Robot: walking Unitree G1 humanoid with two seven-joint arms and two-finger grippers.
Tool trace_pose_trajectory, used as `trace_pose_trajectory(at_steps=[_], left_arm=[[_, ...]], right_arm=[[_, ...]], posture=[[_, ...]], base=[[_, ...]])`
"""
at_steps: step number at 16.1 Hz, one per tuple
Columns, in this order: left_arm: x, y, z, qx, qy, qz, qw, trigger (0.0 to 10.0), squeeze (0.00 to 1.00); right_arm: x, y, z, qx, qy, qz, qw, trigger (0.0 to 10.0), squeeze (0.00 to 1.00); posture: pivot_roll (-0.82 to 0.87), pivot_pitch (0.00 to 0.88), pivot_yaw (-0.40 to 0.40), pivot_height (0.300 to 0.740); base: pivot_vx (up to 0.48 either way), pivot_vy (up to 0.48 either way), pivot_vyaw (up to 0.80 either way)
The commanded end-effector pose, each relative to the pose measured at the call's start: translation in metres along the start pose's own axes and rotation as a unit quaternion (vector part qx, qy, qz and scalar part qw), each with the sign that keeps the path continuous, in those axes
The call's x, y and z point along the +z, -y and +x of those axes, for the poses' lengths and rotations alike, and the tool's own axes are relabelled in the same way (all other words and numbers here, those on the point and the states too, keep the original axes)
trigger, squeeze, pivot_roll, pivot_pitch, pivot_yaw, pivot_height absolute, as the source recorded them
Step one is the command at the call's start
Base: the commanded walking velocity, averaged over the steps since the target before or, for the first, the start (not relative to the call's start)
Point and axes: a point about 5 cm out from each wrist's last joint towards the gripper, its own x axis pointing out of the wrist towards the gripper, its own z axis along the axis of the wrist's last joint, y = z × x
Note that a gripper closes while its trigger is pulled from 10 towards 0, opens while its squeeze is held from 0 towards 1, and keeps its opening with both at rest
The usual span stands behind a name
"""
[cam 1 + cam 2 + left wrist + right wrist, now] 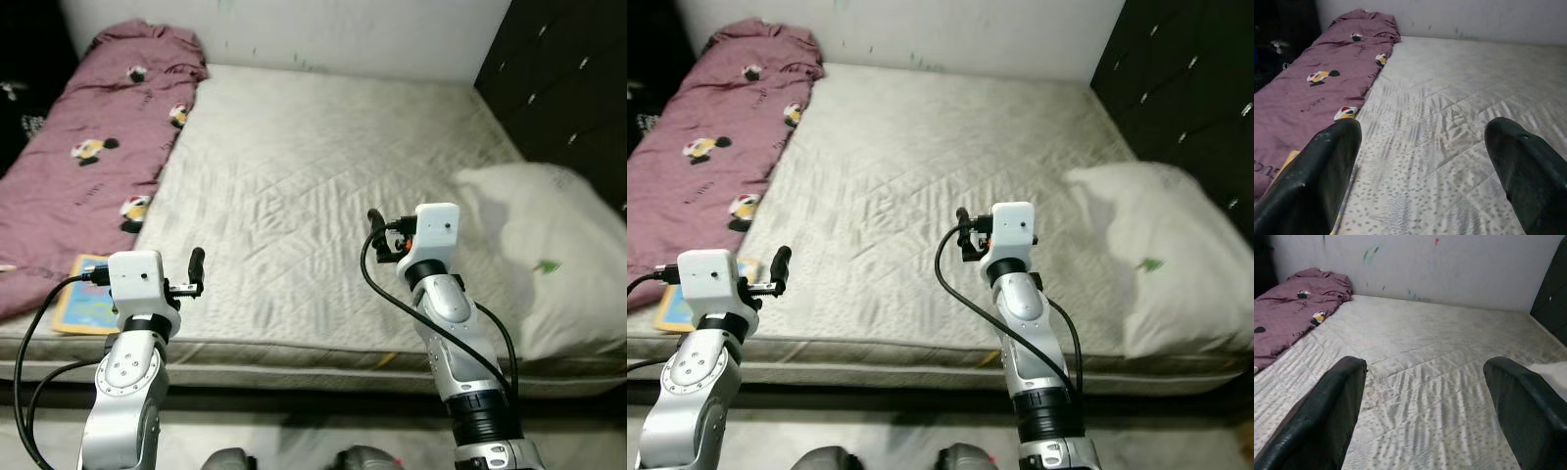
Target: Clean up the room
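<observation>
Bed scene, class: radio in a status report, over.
Left gripper and right gripper open, hovering over the mattress, holding nothing. Purple blanket bunched along the robot's left; book beside it, pillow right. Nothing blocking.

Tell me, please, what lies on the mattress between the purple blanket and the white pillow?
A book beside the purple blanket, then bare grey quilted mattress to the white pillow, as the left eye view shows.
</observation>
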Motion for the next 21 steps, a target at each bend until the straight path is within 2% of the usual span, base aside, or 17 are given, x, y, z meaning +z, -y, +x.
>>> trace_pose_trajectory(at_steps=[1,11,13,21], left_arm=[[-0.0002,0.0063,0.0002,-0.010,-0.001,-0.007,1.000,10.0,0.00],[0.0011,0.0064,-0.0006,-0.013,0.004,-0.006,1.000,10.0,0.00],[0.0046,0.0059,-0.0007,-0.013,0.020,0.011,1.000,10.0,0.00],[0.0066,0.0060,-0.0033,-0.027,0.029,0.001,0.999,10.0,0.00]], right_arm=[[-0.0019,0.0105,-0.0022,-0.017,-0.005,-0.005,1.000,10.0,0.00],[-0.0042,0.0105,-0.0035,-0.016,-0.012,-0.004,1.000,10.0,0.00],[-0.0047,0.0102,-0.0038,-0.015,-0.013,-0.005,1.000,10.0,0.00],[-0.0058,0.0099,-0.0045,-0.013,-0.015,-0.005,1.000,10.0,0.00]], posture=[[0.01,0.016,-0.036,0.740],[0.01,0.023,-0.035,0.740],[0.01,0.023,-0.035,0.740],[0.01,0.025,-0.034,0.740]], base=[[0.000,0.480,0.00],[0.000,0.480,0.00],[0.000,0.000,0.00],[0.064,0.000,0.00]])
